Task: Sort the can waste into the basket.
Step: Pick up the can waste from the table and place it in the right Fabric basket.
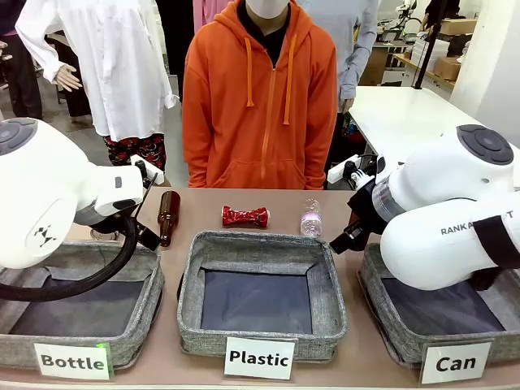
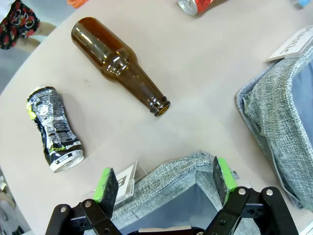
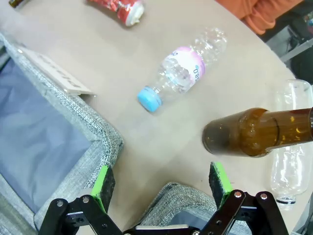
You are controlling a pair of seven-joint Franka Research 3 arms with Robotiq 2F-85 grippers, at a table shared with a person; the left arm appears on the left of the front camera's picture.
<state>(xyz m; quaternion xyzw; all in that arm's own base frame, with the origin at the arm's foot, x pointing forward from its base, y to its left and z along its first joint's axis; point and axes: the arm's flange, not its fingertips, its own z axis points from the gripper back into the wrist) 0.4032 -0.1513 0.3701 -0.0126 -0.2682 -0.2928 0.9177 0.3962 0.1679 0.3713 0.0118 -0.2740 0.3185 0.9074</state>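
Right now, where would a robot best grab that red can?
At the pinched waist of the red can, probably from above. It lies on its side, ends pointing left and right, so fingers can close over the narrow middle; the wider ends should stop slipping.

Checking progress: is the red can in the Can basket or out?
Out. The red can lies on its side on the table behind the Plastic basket, apart from the Can basket.
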